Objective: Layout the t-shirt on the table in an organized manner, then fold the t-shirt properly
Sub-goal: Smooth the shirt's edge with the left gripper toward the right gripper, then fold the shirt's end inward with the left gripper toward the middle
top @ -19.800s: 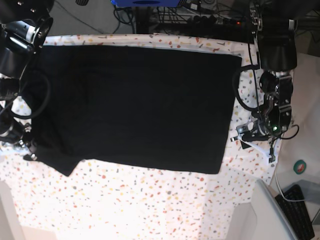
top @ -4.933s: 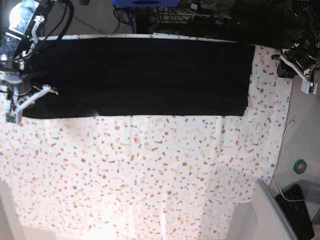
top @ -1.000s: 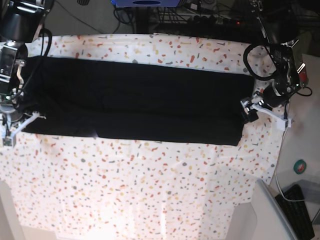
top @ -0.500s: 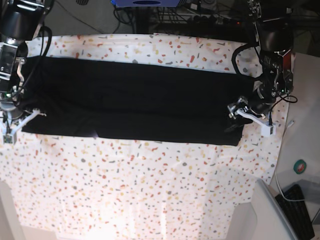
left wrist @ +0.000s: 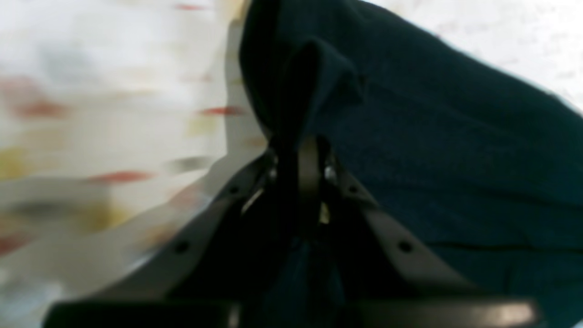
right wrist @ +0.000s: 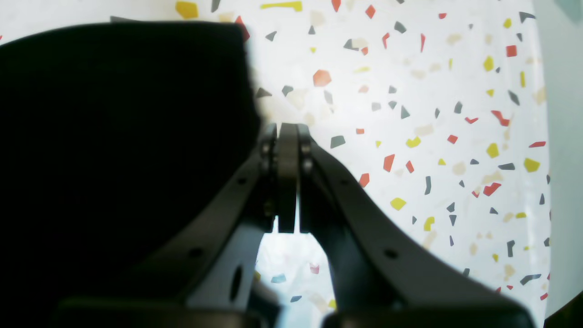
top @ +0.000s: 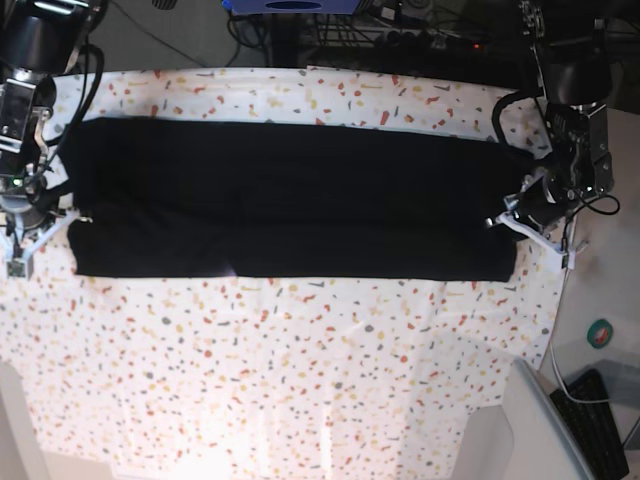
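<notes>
The black t-shirt (top: 290,200) lies plain side up on the flecked white table (top: 300,380), folded into a long band across its far half. My left gripper (top: 503,222) is at the band's right end. In the left wrist view it (left wrist: 306,155) is shut on a pinched fold of the t-shirt (left wrist: 455,136). My right gripper (top: 60,225) is at the band's left end. In the right wrist view it (right wrist: 287,136) is shut beside the t-shirt's (right wrist: 114,136) edge, with no cloth seen between the fingers.
The table's right edge runs close to my left arm. Beyond it sit a small round green and red thing (top: 600,333), a keyboard (top: 600,425) and a grey slab (top: 545,420). Cables and equipment (top: 400,30) line the far edge.
My left gripper has moved right with the cloth, stretching the band's right end straight. The shirt's left end has slid right, away from my right gripper, which stayed in place.
</notes>
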{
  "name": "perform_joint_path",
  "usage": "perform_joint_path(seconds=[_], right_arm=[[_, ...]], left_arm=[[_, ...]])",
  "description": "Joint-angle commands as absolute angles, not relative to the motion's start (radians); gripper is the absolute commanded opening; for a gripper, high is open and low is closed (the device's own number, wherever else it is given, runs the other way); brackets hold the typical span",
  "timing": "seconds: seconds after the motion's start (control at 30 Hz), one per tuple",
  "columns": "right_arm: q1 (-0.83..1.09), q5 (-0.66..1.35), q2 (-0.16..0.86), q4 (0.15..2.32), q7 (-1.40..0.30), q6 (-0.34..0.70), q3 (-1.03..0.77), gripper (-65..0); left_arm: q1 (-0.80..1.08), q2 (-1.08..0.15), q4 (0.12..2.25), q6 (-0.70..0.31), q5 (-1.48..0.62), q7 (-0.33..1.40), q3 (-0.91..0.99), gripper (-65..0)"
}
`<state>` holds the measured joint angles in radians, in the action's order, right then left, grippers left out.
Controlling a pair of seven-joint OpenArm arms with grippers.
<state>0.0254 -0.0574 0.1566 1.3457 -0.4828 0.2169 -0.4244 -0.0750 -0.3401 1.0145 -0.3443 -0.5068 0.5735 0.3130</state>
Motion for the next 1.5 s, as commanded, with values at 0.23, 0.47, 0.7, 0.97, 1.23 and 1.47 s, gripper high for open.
perform_joint_path(seconds=[0.23, 0.47, 0.7, 0.97, 1.23, 1.47], right_arm=[[0.007, -0.056, 0.171, 1.363, -0.46, 0.211, -0.426, -65.0], [0.005, -0.056, 0.171, 1.363, -0.46, 0.211, -0.424, -65.0], [0.005, -0.056, 0.171, 1.363, -0.46, 0.211, -0.426, -65.0], [0.005, -0.056, 0.171, 1.363, -0.46, 0.211, -0.426, -65.0], [0.005, -0.056, 0.171, 1.363, -0.46, 0.211, -0.426, -65.0], [0.005, -0.056, 0.171, 1.363, -0.46, 0.211, -0.426, -65.0]], left_arm=[[0.114, -0.361, 1.491, -0.137, -0.522, 0.651, 0.228, -65.0], [0.173, -0.269, 1.656, -0.028, -0.522, 0.7, 0.077, -65.0], [0.131, -0.177, 1.623, 0.016, -0.524, 0.7, -0.087, -65.0], [0.038, -0.093, 1.486, 0.016, -0.524, 0.7, -0.179, -65.0], [-0.007, -0.051, 1.468, 0.018, -0.529, 0.7, -0.193, -65.0], [-0.03, -0.028, 1.423, 0.018, -0.53, 0.7, -0.193, -65.0]])
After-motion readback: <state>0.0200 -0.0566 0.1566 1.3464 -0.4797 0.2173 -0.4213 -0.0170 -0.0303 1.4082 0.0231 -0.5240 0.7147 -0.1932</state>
